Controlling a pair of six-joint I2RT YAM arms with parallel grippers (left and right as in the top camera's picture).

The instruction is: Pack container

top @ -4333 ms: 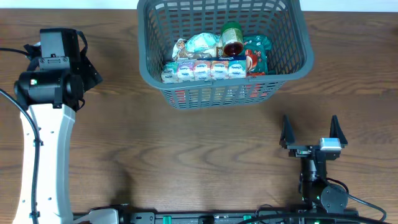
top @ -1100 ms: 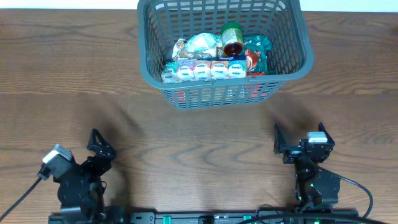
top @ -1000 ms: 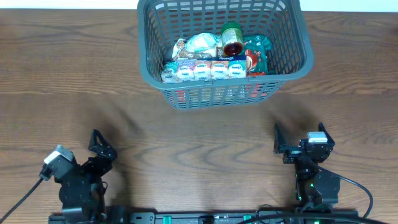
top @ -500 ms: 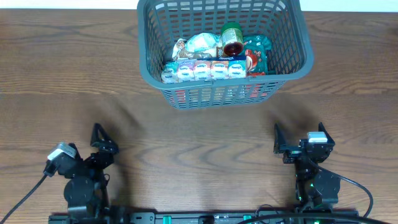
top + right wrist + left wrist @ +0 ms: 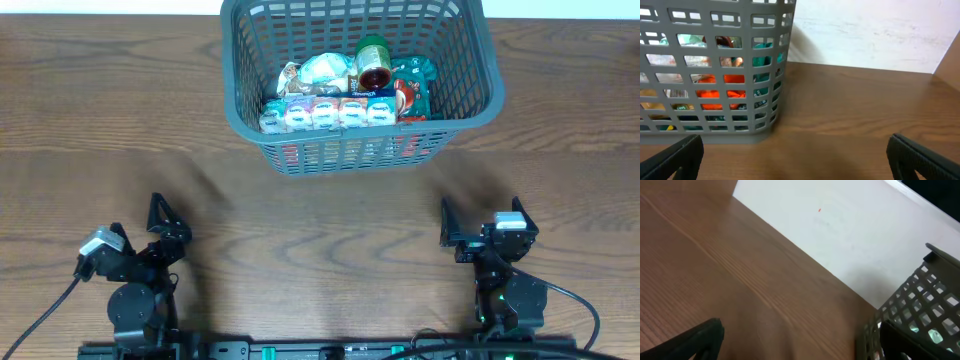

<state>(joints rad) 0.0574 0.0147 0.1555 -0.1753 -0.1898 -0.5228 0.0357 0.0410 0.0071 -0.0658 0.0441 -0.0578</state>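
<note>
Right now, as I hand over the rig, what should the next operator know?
Left gripper: open, empty, low by the near table edge.
Right gripper: open, empty, also at the near edge.
Container: on the far side of the table, holding a jar, a blue multipack and a green packet.
Done: groceries are inside.
Left: no loose items in view; packing looks finished.

Robot lab or test bench is indicated, not a home: a left arm (image 5: 133, 300) and a right arm (image 5: 510, 295) are mounted at the near edge of a bare wood-grain table (image 5: 320, 230), a rail (image 5: 330, 351) and a loose cable (image 5: 40, 315) are seen there, and a plain white wall (image 5: 870, 30) is shown behind. Groceries are staged in a grey basket (image 5: 470, 40).
</note>
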